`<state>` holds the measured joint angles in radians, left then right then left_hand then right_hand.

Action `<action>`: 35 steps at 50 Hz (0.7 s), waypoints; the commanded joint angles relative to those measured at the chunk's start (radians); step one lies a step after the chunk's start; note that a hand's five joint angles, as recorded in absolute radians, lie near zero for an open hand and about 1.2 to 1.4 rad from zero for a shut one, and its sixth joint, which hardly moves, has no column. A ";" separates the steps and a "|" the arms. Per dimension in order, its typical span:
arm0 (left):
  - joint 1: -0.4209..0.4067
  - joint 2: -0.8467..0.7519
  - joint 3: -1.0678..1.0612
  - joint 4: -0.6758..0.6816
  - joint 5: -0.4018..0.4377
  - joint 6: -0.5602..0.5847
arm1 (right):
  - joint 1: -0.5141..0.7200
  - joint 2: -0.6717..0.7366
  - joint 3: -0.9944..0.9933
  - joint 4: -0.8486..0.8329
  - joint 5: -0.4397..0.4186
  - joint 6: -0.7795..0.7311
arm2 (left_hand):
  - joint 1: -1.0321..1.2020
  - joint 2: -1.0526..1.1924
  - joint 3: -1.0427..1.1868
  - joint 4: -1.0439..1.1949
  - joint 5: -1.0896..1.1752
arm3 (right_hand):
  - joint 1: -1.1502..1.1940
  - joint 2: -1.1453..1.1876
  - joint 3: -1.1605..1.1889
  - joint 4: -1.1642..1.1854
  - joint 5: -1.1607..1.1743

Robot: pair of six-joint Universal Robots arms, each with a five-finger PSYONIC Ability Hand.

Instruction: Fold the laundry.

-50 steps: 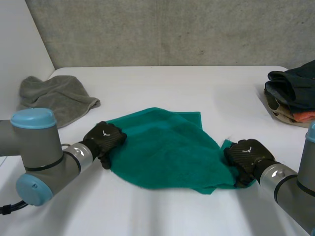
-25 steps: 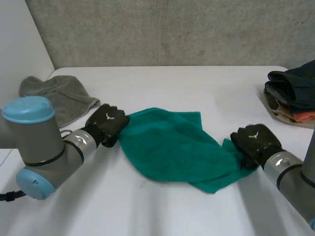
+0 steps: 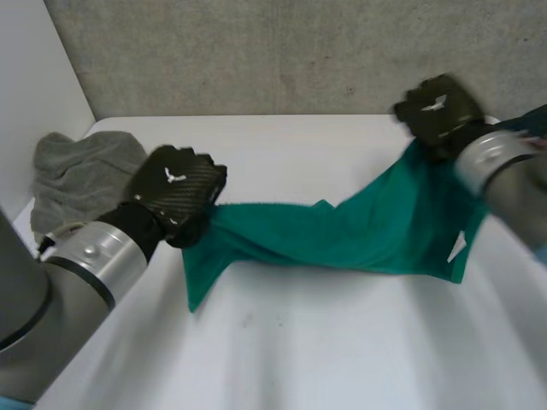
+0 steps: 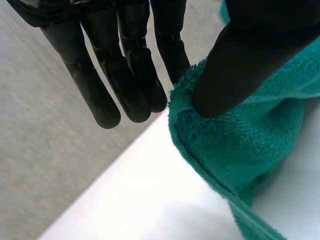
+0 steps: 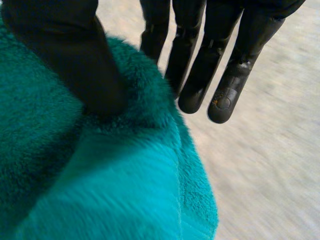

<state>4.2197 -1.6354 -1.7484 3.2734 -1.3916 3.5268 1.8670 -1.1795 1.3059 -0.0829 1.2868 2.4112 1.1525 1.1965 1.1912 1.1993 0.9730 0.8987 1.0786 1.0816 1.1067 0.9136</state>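
A green towel hangs stretched between both hands above the white table, sagging in the middle with one loose corner dangling below my left hand. My left hand holds the towel's left end; in the left wrist view its thumb pinches the towel's edge against straight fingers. My right hand holds the right end, raised higher and farther back. In the right wrist view its thumb presses the towel against the fingers.
A crumpled grey towel lies at the table's far left, just behind my left forearm. Dark clothing shows at the right edge behind my right arm. A concrete wall runs along the table's back edge.
Both hands closed on the towel's ends and lifted it off the table. The right hand rose high and moved back; the towel, which lay spread flat, now hangs sagging between them.
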 commanded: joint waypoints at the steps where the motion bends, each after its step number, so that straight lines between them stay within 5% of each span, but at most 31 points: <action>1: -0.014 -0.129 0.036 0.011 -0.003 -0.008 | 0.063 0.209 -0.063 -0.185 0.050 0.014 | 0.244 0.200 0.205 0.197 0.249 | -0.724 -0.904 -0.907 -0.932 -0.914; 3: -0.015 -0.135 0.046 0.009 -0.004 -0.008 | 0.063 0.189 -0.051 -0.195 0.139 0.043 | 0.244 0.200 0.205 0.197 0.249 | -0.724 -0.904 -0.907 -0.932 -0.914; 8: -0.004 -0.136 0.055 0.009 -0.024 -0.009 | 0.035 0.069 0.050 -0.149 0.200 0.143 | 0.244 0.200 0.205 0.197 0.249 | -0.724 -0.904 -0.907 -0.932 -0.914; 12: -0.001 -0.133 0.059 0.011 -0.036 -0.009 | -0.020 -0.064 0.160 -0.032 0.148 0.227 | 0.244 0.200 0.205 0.197 0.249 | -0.724 -0.904 -0.907 -0.932 -0.914; 16: 0.005 -0.129 0.064 0.011 -0.040 -0.011 | -0.129 -0.106 0.236 0.211 0.048 0.243 | 0.244 0.200 0.205 0.197 0.249 | -0.333 -0.513 -0.516 -0.541 -0.523; 20: 0.005 -0.129 0.066 0.011 -0.038 -0.012 | -0.192 -0.098 0.274 0.354 -0.036 0.229 | 0.244 0.200 0.205 0.197 0.249 | -0.259 -0.439 -0.442 -0.467 -0.448; 24: 0.006 -0.129 0.069 0.009 -0.038 -0.014 | -0.212 -0.007 0.312 0.238 -0.167 0.184 | 0.244 0.200 0.205 0.197 0.249 | -0.306 -0.486 -0.489 -0.514 -0.495; 35: 0.006 -0.132 0.072 0.011 -0.037 -0.014 | -0.210 0.192 0.266 0.006 -0.156 0.144 | 0.244 0.200 0.205 0.197 0.249 | -0.347 -0.527 -0.530 -0.555 -0.536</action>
<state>4.2263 -1.7666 -1.6769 3.2841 -1.4295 3.5128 1.6491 -1.0937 1.6149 0.0092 1.1130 2.5670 1.1525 1.1965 1.1913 1.1995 0.9730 0.4550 0.5240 0.5161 0.5158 0.3156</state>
